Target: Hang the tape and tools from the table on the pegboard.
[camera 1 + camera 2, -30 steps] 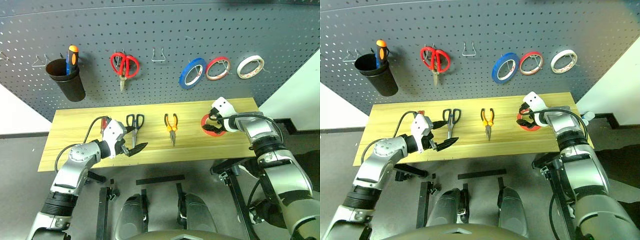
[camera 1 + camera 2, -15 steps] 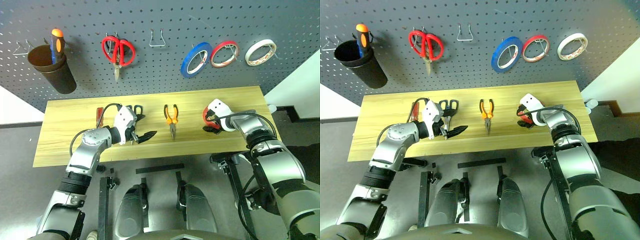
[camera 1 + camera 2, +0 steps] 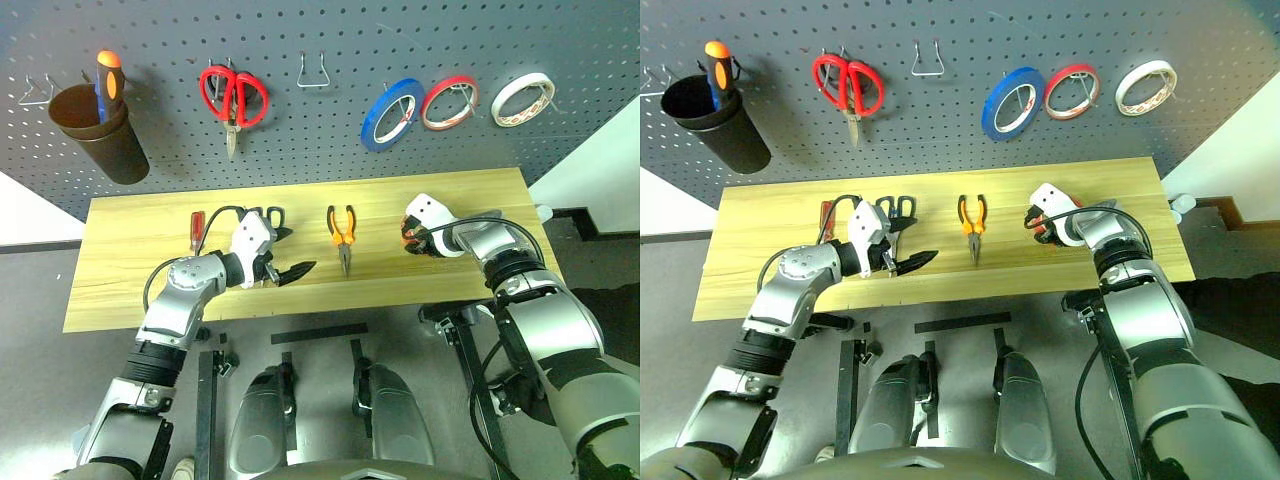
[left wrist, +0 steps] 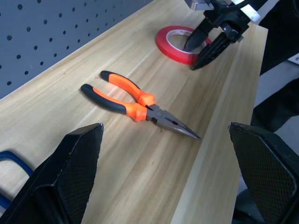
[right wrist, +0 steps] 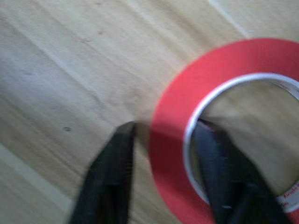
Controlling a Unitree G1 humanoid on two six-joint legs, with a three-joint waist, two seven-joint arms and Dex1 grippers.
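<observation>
Right gripper [image 5: 161, 140] straddles tape [image 5: 219, 60] band; left gripper [image 4: 168, 154] wide, empty

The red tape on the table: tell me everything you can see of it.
The red tape is a bright red ring with a broad band and a pale inner core. It lies flat on the light wooden table, near its right end, to the right of the pliers. The right claw straddles its band, one black finger inside the ring and one outside, closing on it. The tape is not lifted.
</observation>
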